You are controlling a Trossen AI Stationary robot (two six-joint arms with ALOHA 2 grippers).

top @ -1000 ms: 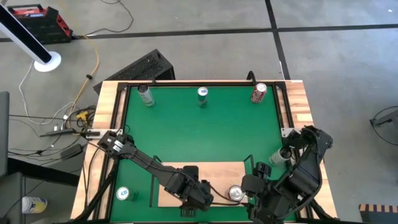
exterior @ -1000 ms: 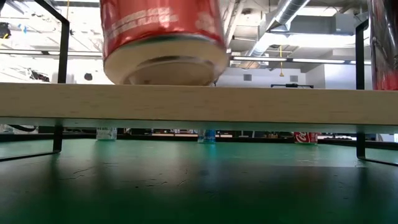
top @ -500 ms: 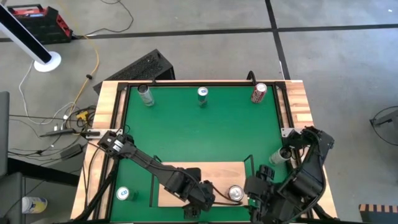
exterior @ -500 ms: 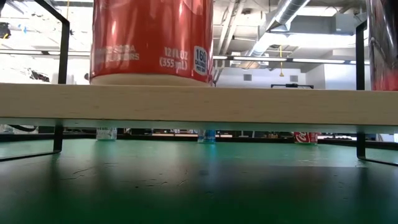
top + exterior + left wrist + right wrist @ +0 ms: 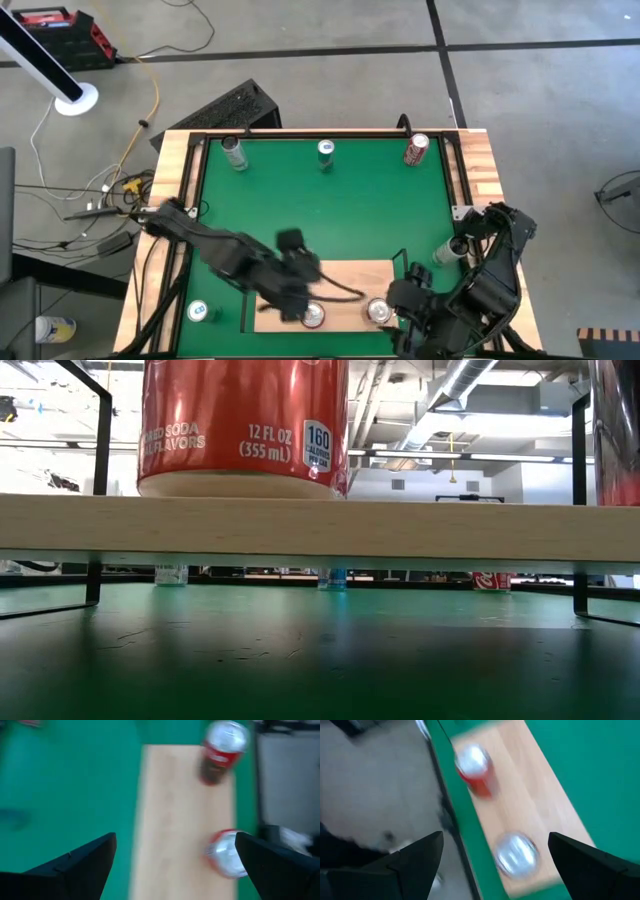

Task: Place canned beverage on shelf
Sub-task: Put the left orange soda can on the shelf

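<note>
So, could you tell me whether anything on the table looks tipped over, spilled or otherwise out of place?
Nothing stands out. Two red cans stand upright on the shelf, and the other cans on the green mat also look upright, with no visible spill.

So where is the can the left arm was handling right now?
In the high view the red can stands upright on the shelf, near its front edge, just left of a second can. The left end effector is open beside it.
</note>
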